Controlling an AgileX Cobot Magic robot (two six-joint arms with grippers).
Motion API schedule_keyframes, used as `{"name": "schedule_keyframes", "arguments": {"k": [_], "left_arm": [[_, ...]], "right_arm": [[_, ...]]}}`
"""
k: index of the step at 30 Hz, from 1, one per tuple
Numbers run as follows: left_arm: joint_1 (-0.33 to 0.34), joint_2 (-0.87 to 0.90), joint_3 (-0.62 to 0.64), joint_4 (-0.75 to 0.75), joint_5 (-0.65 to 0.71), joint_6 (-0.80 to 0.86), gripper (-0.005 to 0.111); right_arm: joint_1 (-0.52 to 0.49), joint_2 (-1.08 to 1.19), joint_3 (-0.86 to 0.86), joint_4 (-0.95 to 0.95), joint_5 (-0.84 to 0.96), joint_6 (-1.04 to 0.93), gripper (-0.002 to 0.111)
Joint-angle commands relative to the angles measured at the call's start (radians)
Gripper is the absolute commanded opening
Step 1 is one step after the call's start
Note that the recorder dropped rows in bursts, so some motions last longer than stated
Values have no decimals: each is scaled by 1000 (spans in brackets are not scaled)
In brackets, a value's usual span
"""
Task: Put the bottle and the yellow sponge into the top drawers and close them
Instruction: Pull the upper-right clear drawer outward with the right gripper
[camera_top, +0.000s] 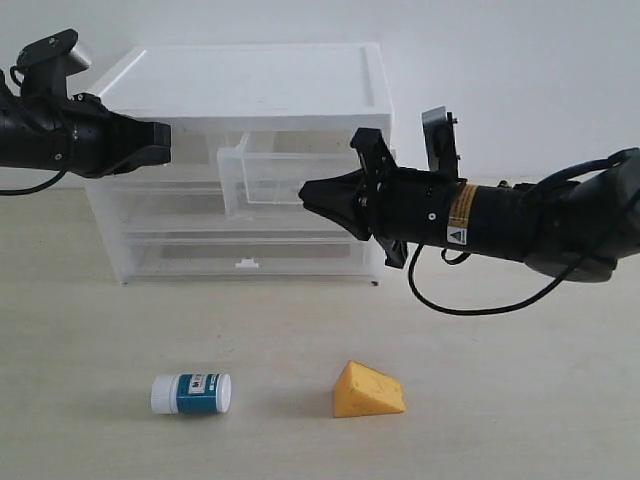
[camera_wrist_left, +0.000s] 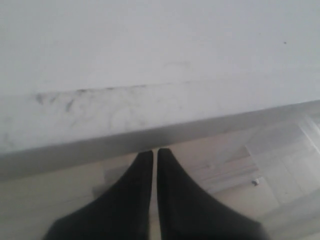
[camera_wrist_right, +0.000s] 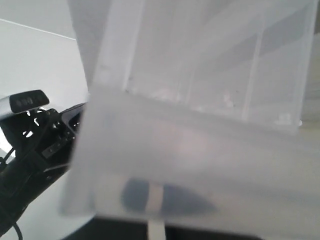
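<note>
The bottle (camera_top: 191, 393) lies on its side on the table, near the front left. To its right stands the yellow sponge (camera_top: 367, 390). Neither gripper is near them. Of the top drawers, the right one (camera_top: 285, 170) is pulled partway out and the left one (camera_top: 195, 160) sits in. My right gripper (camera_top: 305, 192) is shut, its tip at the open drawer's front. The right wrist view shows its fingertips (camera_wrist_right: 140, 196) only dimly through the drawer's translucent plastic (camera_wrist_right: 200, 125); whether they pinch anything does not show. My left gripper (camera_top: 165, 140) (camera_wrist_left: 154, 152) is shut just under the cabinet's white top (camera_wrist_left: 150, 100).
The white-topped cabinet (camera_top: 250, 90) stands at the back against a pale wall, with two full-width drawers (camera_top: 240, 255) shut below. A black cable (camera_top: 470, 300) hangs under the right arm. The left arm (camera_wrist_right: 30, 150) shows in the right wrist view.
</note>
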Motion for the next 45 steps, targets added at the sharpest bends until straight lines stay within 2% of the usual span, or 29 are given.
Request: {"name": "schedule_keyframes", "arguments": {"k": [1, 15, 25, 40, 45], "left_arm": [[1, 11, -23, -24, -50, 6, 4], [1, 11, -23, -24, -50, 6, 4], [3, 11, -23, -24, -54, 6, 4], [3, 11, -23, -24, -54, 6, 4], [3, 11, -23, -24, -51, 6, 4]], "right_arm": [[10, -64, 38, -24, -89, -33, 0], [10, -89, 146, -45, -146, -83, 0], [10, -89, 148, -90, -190, -86, 0], [8, -128, 170, -132, -114, -106, 0], [8, -190, 172, -154, -32, -91, 0]]}}
